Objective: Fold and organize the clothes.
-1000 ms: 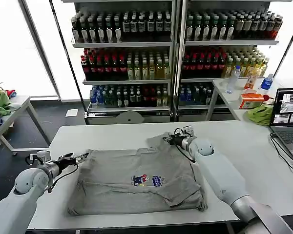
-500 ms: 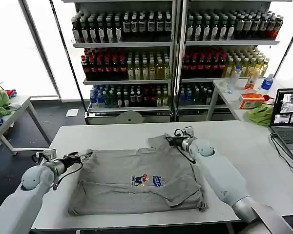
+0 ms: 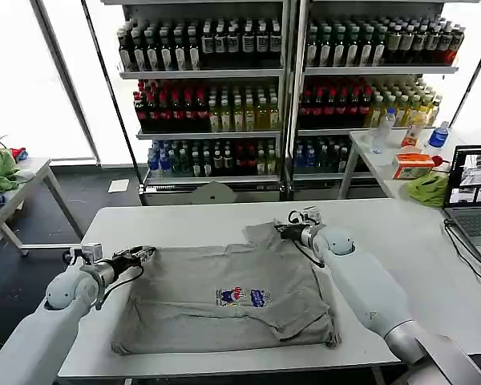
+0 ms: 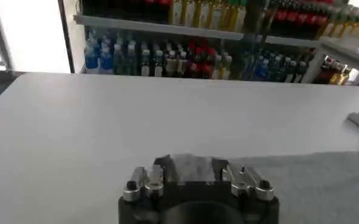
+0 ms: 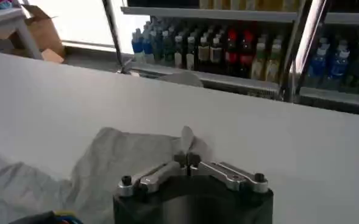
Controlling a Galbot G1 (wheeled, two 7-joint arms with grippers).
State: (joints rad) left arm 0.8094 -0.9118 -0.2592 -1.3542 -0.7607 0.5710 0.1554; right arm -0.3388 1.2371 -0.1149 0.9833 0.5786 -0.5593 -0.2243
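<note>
White table (image 3: 184, 220); grey shirt (image 3: 224, 301) spread flat on it.

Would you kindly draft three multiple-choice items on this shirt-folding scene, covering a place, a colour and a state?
1. Where does the grey shirt lie?
A. on the white table
B. on a shelf
C. on the floor

2. What colour is the cloth heap beside the laptop?
A. red
B. green
C. black

3. How is the right gripper?
A. wide open
B. resting on the laptop
C. shut on shirt fabric

Answers: 1 A, the shirt is spread on the tabletop; 2 B, it is bright green; 3 C, the right wrist view shows fabric pinched at its tips.
</note>
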